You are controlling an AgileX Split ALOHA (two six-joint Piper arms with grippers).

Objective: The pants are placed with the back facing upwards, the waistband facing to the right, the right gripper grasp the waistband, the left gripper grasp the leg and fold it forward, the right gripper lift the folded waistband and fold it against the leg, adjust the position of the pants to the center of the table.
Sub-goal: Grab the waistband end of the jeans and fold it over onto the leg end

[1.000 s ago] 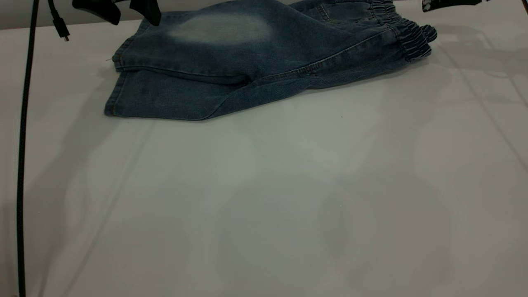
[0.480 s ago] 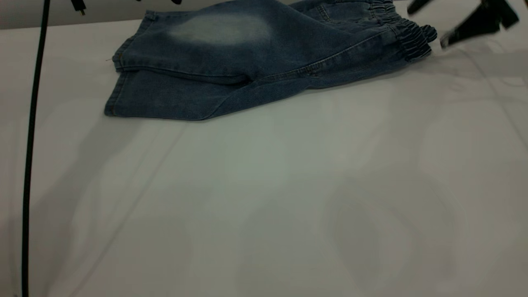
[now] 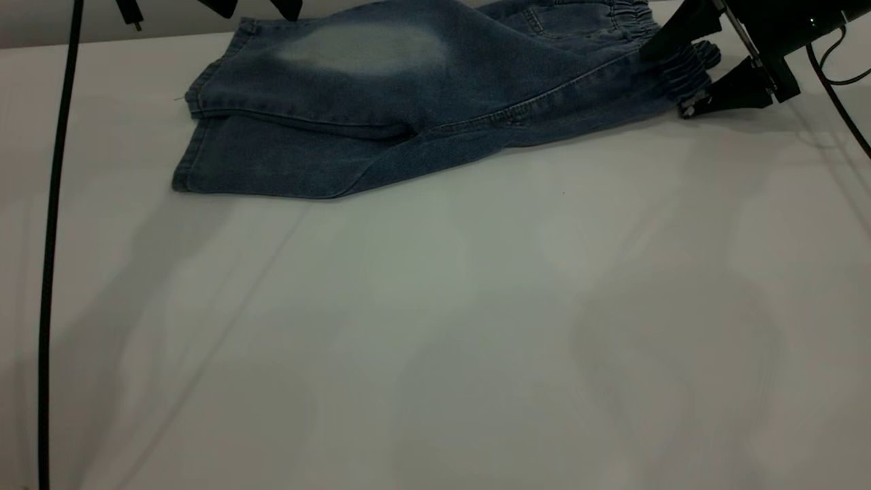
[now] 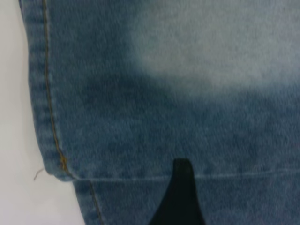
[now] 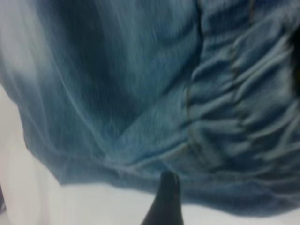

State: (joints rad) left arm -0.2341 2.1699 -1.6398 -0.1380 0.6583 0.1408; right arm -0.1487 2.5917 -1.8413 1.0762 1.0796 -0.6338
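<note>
Pants (image 3: 422, 102) lie folded lengthwise at the top of the frame on the white table (image 3: 435, 327), waistband (image 3: 670, 58) at upper right, leg hems at left. Right gripper (image 3: 674, 78) straddles the waistband, fingers apart. Left gripper (image 3: 252, 7) hangs over the leg at upper left, fingers spread, holding nothing.

pants (image 3: 422, 95) on table (image 3: 435, 327) (far edge), waistband (image 3: 670, 51) right

- Blue denim pants (image 3: 422, 88), folded lengthwise, lie flat at the far edge of the table
- Elastic gathered waistband (image 3: 670, 54) points right
- Leg hems (image 3: 194, 129) point left, upper leg showing a faded pale patch (image 3: 360, 47)
</note>
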